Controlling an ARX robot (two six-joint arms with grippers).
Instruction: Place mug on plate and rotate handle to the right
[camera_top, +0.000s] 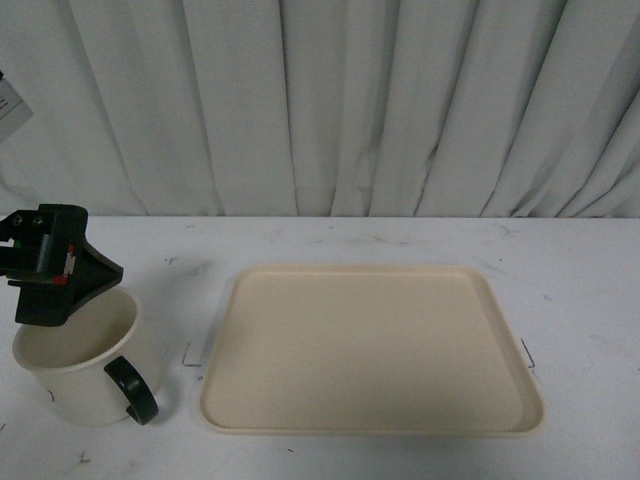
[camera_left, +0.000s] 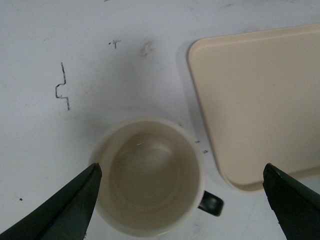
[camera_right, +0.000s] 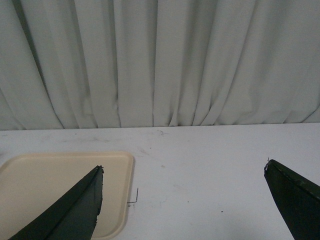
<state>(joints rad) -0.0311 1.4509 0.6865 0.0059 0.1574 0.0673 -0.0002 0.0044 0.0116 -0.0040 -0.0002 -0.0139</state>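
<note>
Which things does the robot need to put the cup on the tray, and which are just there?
For the job: mug, handle, plate, left gripper open over the mug.
Just there: curtain, table, scribbled marks on the table.

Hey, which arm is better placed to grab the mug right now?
Left. The left gripper hangs open directly above the mug, which stands on the table left of the plate. The right gripper, also open, is over by the plate's other side, with no mug in its view.
</note>
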